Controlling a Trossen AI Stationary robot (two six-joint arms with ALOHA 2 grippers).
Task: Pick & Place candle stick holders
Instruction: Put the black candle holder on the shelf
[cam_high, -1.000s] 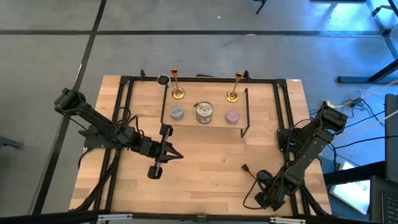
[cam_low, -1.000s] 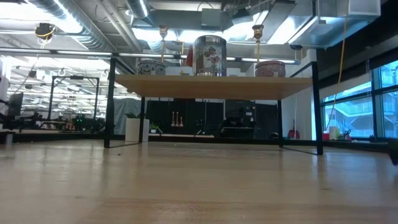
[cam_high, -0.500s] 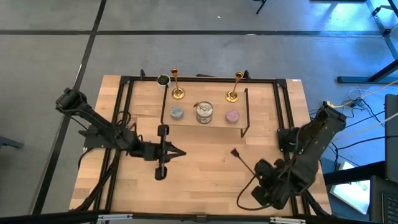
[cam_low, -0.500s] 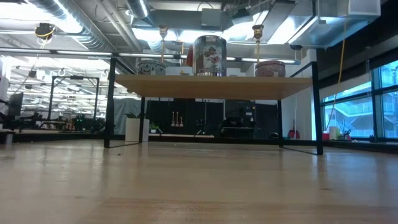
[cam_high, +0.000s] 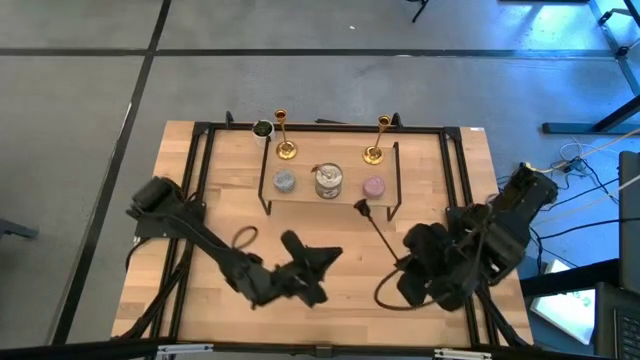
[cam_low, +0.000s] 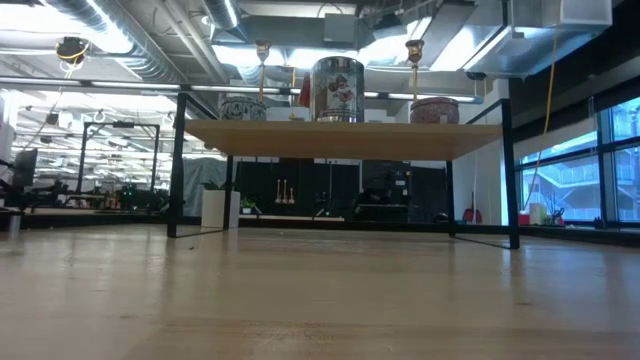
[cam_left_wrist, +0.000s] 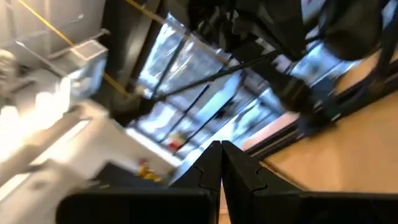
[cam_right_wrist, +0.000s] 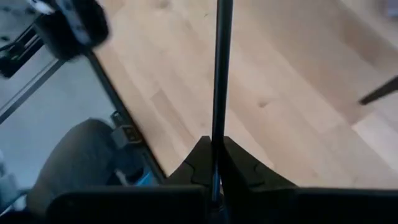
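**Spotter:** Both your jaw pairs are pressed together. The left gripper (cam_high: 335, 251) holds nothing. The right gripper (cam_high: 402, 262) has a thin dark rod (cam_high: 378, 232) sticking out from between its fingers, and it looks pinched there.

**Lead:** And the candle stick holders (cam_high: 286, 148)?

**Spotter:** Both are upright on top of the shelf (cam_high: 350, 192), well ahead of either pair of jaws and no higher than them, behind the tin (cam_high: 328, 181). Neither has been touched yet.

**Lead:** So you're at the approach. Part the left jaws before you get close, not once you're there. Come in level with the stem so it sits between the fingers, then close on it above the flared base, where I judge the grip will slip least.

**Spotter:** Watch the rod. Its tip is just beside the shelf's front edge, near the right-side holder (cam_high: 374, 152). I'd judge a careless swing could tip that slim thing over.

**Lead:** Lift straight up before you carry it off.
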